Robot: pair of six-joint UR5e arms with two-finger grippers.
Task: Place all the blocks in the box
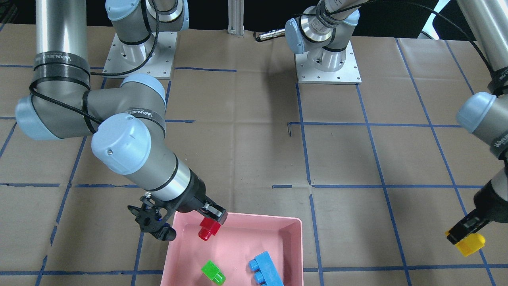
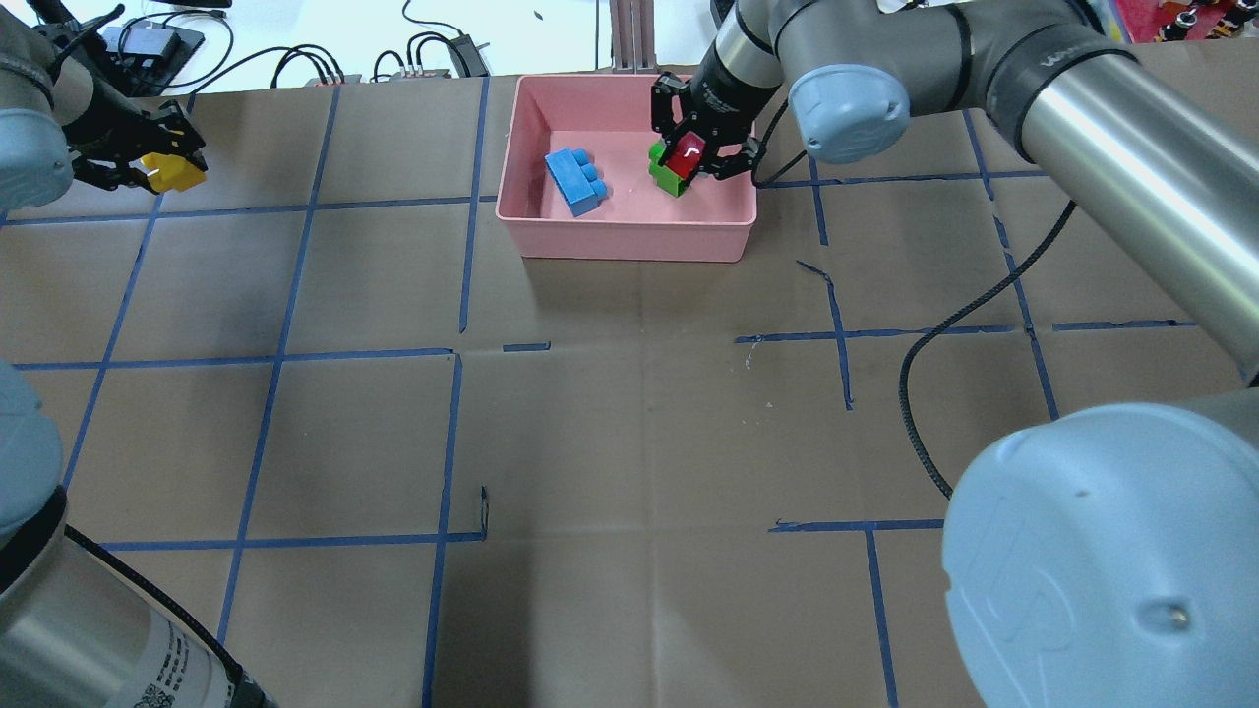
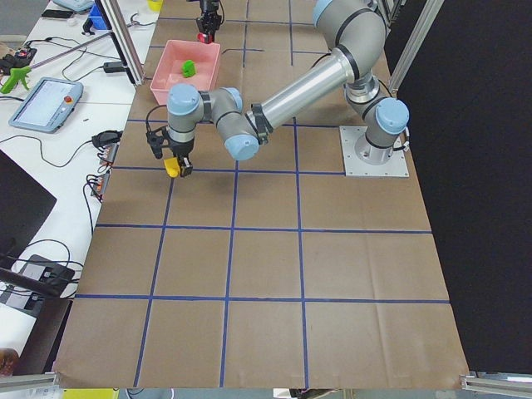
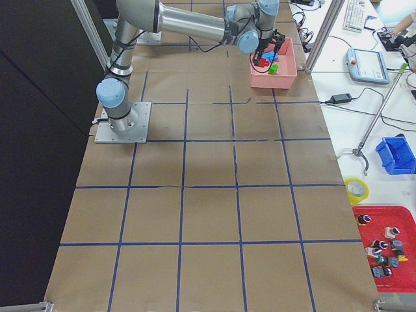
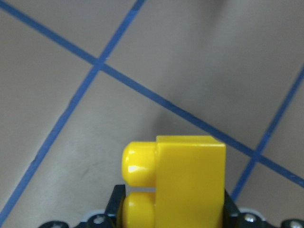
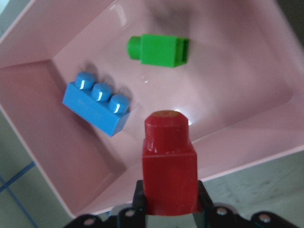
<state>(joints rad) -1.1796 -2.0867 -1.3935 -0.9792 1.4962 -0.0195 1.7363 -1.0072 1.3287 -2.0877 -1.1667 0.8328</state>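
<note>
The pink box (image 1: 294, 238) stands on the table and holds the green block (image 1: 213, 272) and the blue block (image 1: 265, 268). My right gripper (image 1: 213, 217) is shut on the red block (image 1: 208, 229) and holds it over the inside of the box, near the rim on my side. The right wrist view shows the red block (image 6: 169, 166) above the box floor (image 6: 237, 71), with the green block (image 6: 159, 51) and blue block (image 6: 97, 102) lying below. My left gripper (image 2: 149, 165) is shut on the yellow block (image 2: 173, 172), held above the table far to the left of the box (image 2: 629, 241).
Brown paper with a blue tape grid (image 2: 452, 349) covers the table. Both arm bases (image 1: 327, 65) stand on my side of the table. A black cable (image 2: 920, 354) hangs from my right arm. Cables and devices (image 2: 295, 59) lie beyond the far edge.
</note>
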